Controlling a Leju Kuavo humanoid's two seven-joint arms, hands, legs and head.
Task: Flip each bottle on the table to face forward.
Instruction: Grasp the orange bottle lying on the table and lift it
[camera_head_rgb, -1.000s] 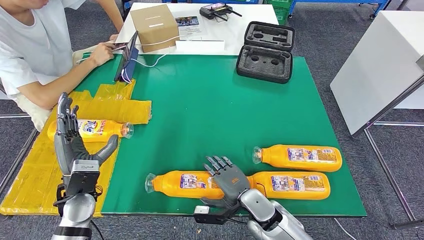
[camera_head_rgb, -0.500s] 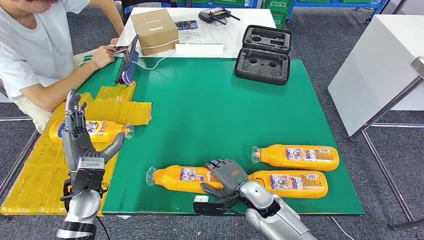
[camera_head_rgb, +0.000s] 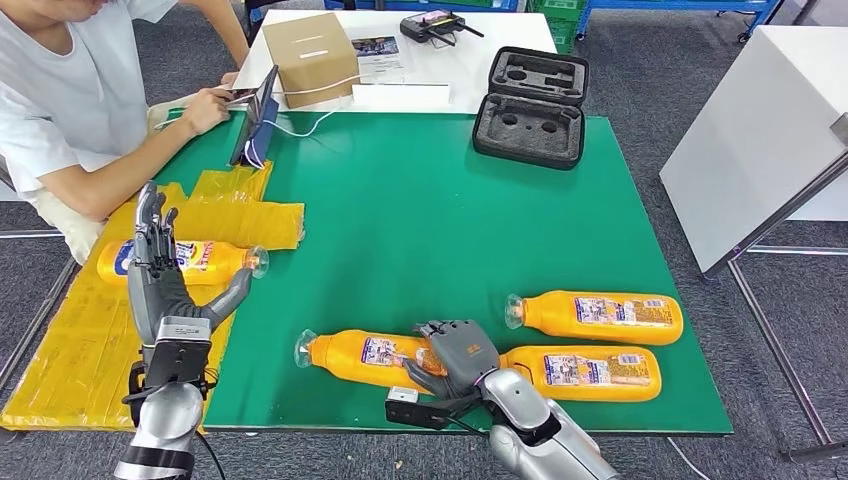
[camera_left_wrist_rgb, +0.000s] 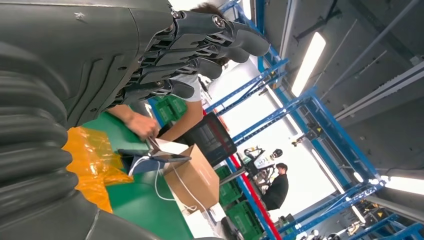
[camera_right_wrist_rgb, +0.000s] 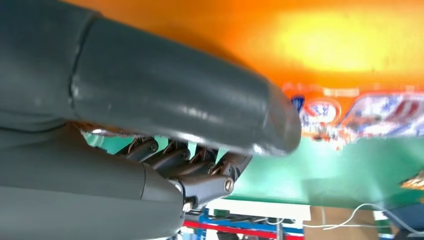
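Right robot hand (camera_head_rgb: 459, 355): fingers, spread above the near-left orange bottle (camera_head_rgb: 365, 355) a second ago, now curled down around its body, thumb on the near side. Left robot hand (camera_head_rgb: 162, 285): held at the same height, fingers still extended upright.

A green mat (camera_head_rgb: 420, 230) is laid over the table. Crumpled yellow plastic sheeting (camera_head_rgb: 75, 335) is spread along one side of the mat. At the far end, a cardboard box (camera_head_rgb: 309, 50), a leaflet (camera_head_rgb: 377, 50) and a black controller (camera_head_rgb: 432, 24) are set on a white tabletop (camera_head_rgb: 500, 35). An open black foam-lined case (camera_head_rgb: 533, 105) straddles the mat's far edge. A seated person (camera_head_rgb: 70, 110) is occupied with a phone beside a propped tablet (camera_head_rgb: 255, 118), to which a white cable (camera_head_rgb: 300, 128) is attached.
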